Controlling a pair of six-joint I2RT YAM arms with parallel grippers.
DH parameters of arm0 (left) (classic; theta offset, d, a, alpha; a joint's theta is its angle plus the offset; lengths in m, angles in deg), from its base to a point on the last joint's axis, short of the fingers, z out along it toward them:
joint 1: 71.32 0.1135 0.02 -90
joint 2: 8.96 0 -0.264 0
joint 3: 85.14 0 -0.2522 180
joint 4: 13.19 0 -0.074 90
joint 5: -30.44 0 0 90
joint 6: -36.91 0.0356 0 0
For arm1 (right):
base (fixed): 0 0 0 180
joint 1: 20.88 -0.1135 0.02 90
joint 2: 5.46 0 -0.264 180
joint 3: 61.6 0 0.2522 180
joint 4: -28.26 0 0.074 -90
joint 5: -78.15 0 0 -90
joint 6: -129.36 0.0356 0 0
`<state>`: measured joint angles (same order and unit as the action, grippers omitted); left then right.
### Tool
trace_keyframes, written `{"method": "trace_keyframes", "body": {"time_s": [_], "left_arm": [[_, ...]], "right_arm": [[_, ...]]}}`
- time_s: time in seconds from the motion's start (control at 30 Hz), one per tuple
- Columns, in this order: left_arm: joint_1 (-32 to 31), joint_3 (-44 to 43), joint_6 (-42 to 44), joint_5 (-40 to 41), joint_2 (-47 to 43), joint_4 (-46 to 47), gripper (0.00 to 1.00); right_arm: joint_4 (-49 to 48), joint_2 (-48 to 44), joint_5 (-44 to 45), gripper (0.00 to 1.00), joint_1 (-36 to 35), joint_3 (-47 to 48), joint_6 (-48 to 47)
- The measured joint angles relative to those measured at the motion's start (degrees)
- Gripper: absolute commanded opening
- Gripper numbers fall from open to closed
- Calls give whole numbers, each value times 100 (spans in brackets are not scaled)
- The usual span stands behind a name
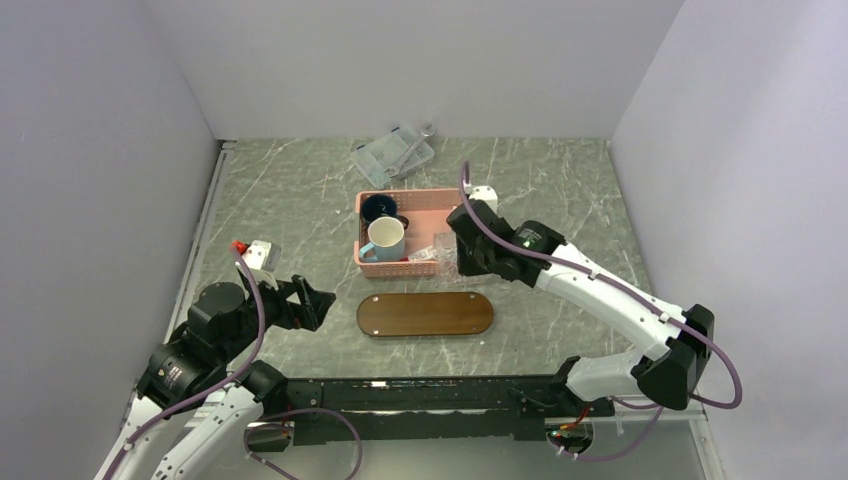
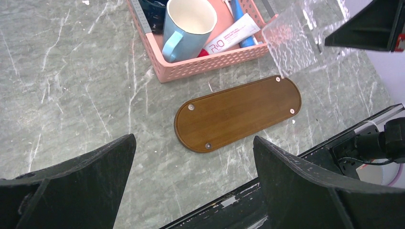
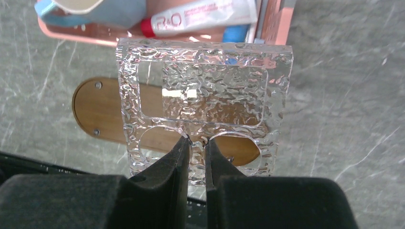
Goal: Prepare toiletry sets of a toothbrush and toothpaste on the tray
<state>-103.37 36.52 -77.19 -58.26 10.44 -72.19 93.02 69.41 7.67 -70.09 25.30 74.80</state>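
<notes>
A: State?
B: The right gripper (image 3: 196, 143) pinches the clear holder (image 3: 205, 86) aloft; left gripper (image 2: 191, 143) spread; toothpaste (image 3: 200, 16) lies in the basket (image 3: 282, 24), tray (image 3: 95, 109) beside it.
A: Method?
B: Keep holder level; lower onto tray centre.

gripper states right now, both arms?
Left gripper: open, holding nothing.
Right gripper: closed on the edge of a clear textured plate.
</notes>
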Motion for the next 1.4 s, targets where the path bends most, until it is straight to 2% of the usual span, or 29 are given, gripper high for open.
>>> {"method": "trace_keyframes", "body": {"time_s": [0.23,0.73,1.07,1.4], "left_arm": [[0,0,-2,0,0,0,99],[0,0,-17,26,-24,-4,99],[0,13,-15,22,-164,-2,99],[0,22,-15,4,-120,-4,99]], "right_arm": [[214,-98,173,0,-566,-229,769],[251,-350,470,0,-1104,-730,1928],[297,227,761,0,-1856,-636,2542],[236,562,855,0,-2138,-610,2942]]}}
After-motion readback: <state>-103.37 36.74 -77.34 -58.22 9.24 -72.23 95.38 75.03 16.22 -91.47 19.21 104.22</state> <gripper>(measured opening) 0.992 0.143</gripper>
